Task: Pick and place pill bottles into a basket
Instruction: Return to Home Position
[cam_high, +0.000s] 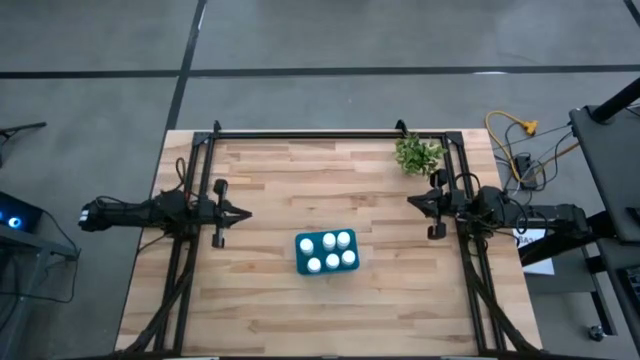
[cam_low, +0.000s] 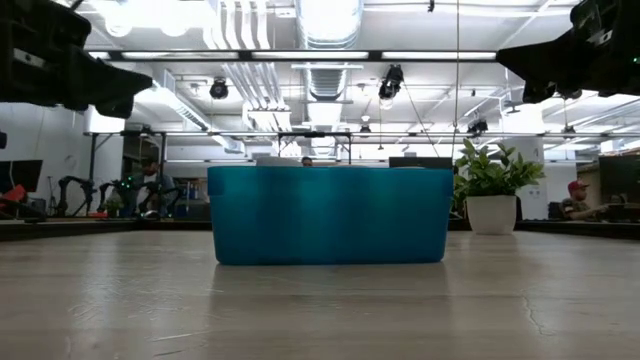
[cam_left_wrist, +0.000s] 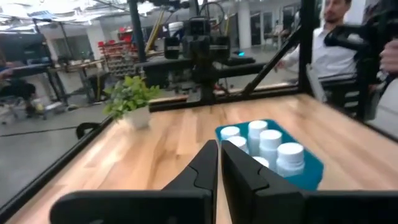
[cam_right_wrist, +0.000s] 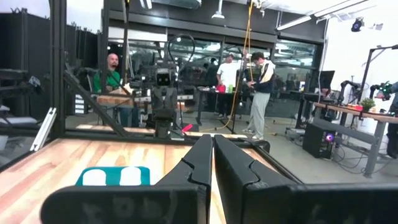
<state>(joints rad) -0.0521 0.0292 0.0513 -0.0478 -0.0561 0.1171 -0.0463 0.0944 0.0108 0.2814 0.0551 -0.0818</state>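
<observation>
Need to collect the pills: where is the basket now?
High view: the basket sits mid-table, holding six pill bottles, between and below the left gripper and right gripper, down-left of the plant.

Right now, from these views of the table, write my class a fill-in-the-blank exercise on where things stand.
The teal basket holds ___ pill bottles.
The plant stands nearer the ___ arm.
The left pincer and the right pincer are both shut, holding ___.
Missing words: six; right; nothing.
</observation>
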